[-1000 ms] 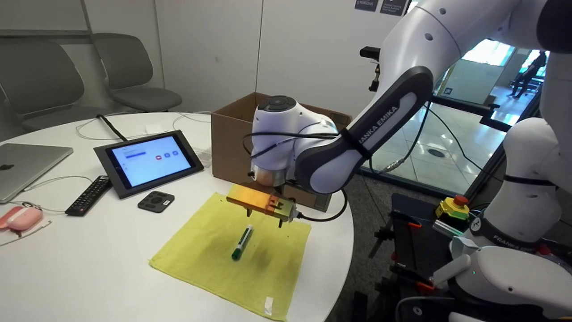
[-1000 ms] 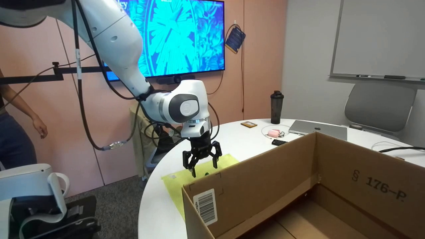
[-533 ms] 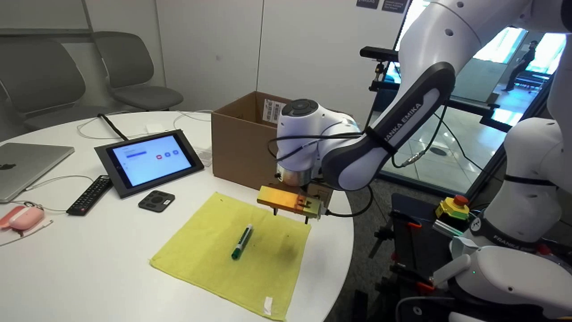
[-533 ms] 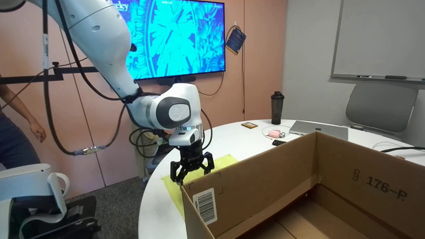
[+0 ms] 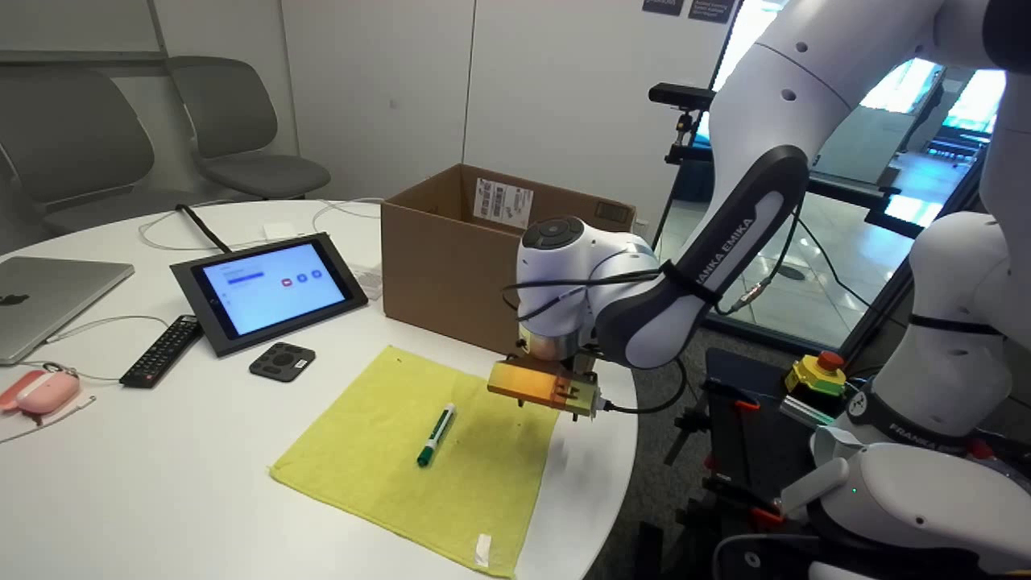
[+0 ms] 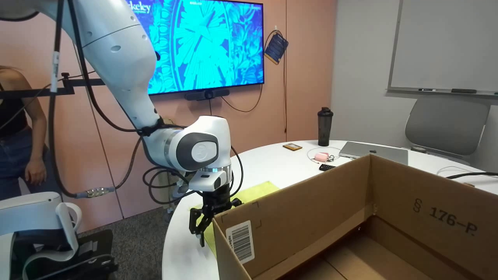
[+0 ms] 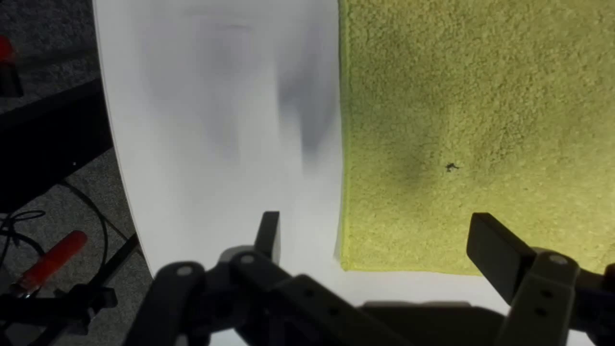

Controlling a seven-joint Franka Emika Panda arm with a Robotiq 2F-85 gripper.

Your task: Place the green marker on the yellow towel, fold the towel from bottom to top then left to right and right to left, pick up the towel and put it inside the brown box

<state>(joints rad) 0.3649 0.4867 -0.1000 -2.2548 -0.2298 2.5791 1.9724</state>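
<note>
Jaws hang wide over 1 corner of the yellow towel (image 7: 475, 129), near the brown box (image 5: 451, 274), a barcode label (image 6: 240, 242) inside.

1. Type of premises: an office-style meeting room fitted with robotics laboratory equipment.
2. Furniture: a round white table (image 5: 145, 483) with two grey, rounded-back chairs (image 5: 224, 121) beyond it in an exterior view.
3. Wall fittings: a large flat screen (image 6: 206, 46) showing a blue-and-cyan picture, on a salmon-pink panelled wall (image 6: 307, 77); a framed whiteboard (image 6: 447, 42) on a grey wall (image 6: 362, 77).
4. Office devices on the table: a silver laptop (image 5: 60, 302), a tilted, black-framed tablet screen (image 5: 274, 286) and a black remote control (image 5: 161, 353).
5. Flooring: dark grey carpet (image 6: 136, 241); pale tiles (image 5: 813, 296) visible beyond dark-framed glass (image 5: 793, 338).
6. Laboratory equipment: a white jointed robot arm (image 5: 773, 105) marked "FRANKA EMIKA"; a yellow emergency-stop box (image 5: 815, 380) with a red button near its base.
</note>
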